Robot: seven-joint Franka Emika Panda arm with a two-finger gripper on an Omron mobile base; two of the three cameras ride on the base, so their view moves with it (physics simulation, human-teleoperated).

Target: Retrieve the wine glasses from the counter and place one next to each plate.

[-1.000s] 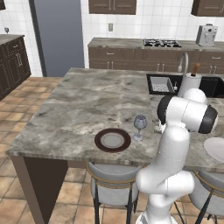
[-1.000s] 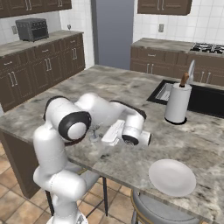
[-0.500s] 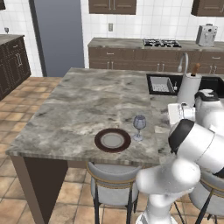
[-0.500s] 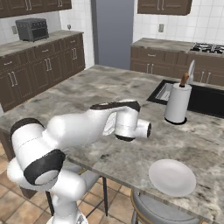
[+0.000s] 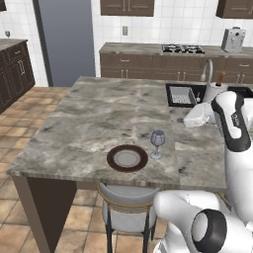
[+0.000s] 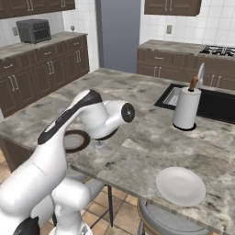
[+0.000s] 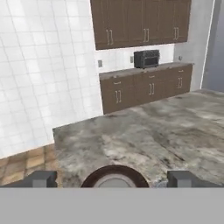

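One wine glass [image 5: 157,143] already stands just beside the dark-rimmed plate [image 5: 127,158] on the tabletop [image 5: 99,118], ahead of the hand [image 7: 113,180] and lower. Hand's empty, fingers [image 7: 41,178] spread apart. The white plate [image 6: 180,185] lies well off to its side, no glass by it yet.

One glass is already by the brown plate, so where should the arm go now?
Probably off to fetch a second glass: the clear stemmed wine glass stands beside the brown-rimmed plate, but the plain white plate has none, and the open gripper holds nothing.
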